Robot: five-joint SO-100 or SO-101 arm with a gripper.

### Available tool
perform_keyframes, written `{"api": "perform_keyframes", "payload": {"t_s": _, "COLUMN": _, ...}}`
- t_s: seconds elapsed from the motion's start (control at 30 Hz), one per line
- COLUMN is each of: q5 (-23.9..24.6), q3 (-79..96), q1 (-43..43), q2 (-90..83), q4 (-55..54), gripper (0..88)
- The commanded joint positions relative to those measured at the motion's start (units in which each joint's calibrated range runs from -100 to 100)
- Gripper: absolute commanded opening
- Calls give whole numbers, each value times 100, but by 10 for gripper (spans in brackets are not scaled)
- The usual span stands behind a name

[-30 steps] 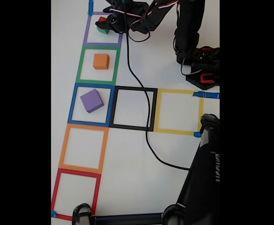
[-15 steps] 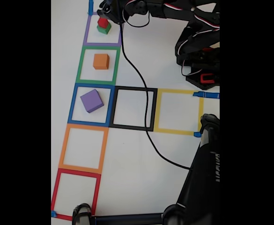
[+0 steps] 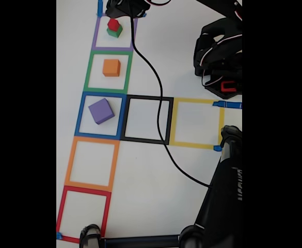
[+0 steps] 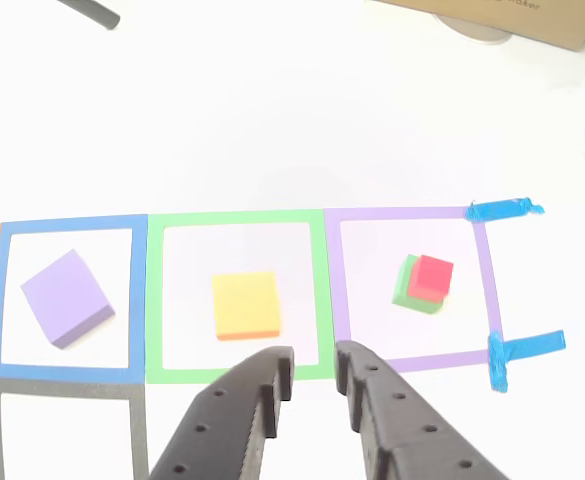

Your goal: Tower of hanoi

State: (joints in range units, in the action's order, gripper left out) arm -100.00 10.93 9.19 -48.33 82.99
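Note:
A small red cube (image 3: 113, 24) sits on a green cube (image 3: 114, 32) inside the purple-taped square (image 3: 95, 39) at the top of the fixed view. Below it an orange cube (image 3: 111, 67) lies in the green square, and a purple cube (image 3: 100, 110) in the blue square. My gripper (image 3: 121, 7) hangs at the top edge, just beyond the stack and apart from it. In the other view the red cube (image 4: 432, 277) rests off-centre on the green cube (image 4: 408, 291). The gripper (image 4: 314, 363) stands open and empty over the border between green and purple squares.
A black cable (image 3: 158, 98) runs down across the black square (image 3: 126, 119). A yellow square (image 3: 174, 121), an orange square (image 3: 70, 161) and a red square (image 3: 62, 209) hold nothing. The arm's base (image 3: 220, 62) is at the right. A dark stand (image 3: 223, 206) fills the lower right.
The gripper has let go of the red cube, leaving it on the green one. It has since lifted and drawn back toward the top edge of the fixed view.

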Motion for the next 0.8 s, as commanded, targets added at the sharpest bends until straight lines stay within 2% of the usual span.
{"api": "perform_keyframes", "payload": {"t_s": 0.0, "q5": 0, "q3": -775, "q1": -94, "q2": -290, "q4": 956, "gripper": 1}}
{"api": "perform_keyframes", "payload": {"t_s": 0.17, "q5": 0, "q3": -66, "q1": -56, "q2": -677, "q4": 907, "gripper": 67}}
{"api": "perform_keyframes", "payload": {"t_s": 0.37, "q5": 0, "q3": 2034, "q1": 251, "q2": -1485, "q4": -137, "gripper": 151}}
{"api": "perform_keyframes", "payload": {"t_s": 0.57, "q5": 0, "q3": 4134, "q1": 203, "q2": -1945, "q4": -2170, "gripper": 186}}
{"api": "perform_keyframes", "payload": {"t_s": 0.77, "q5": 0, "q3": 6125, "q1": 98, "q2": -2026, "q4": -4736, "gripper": 322}}
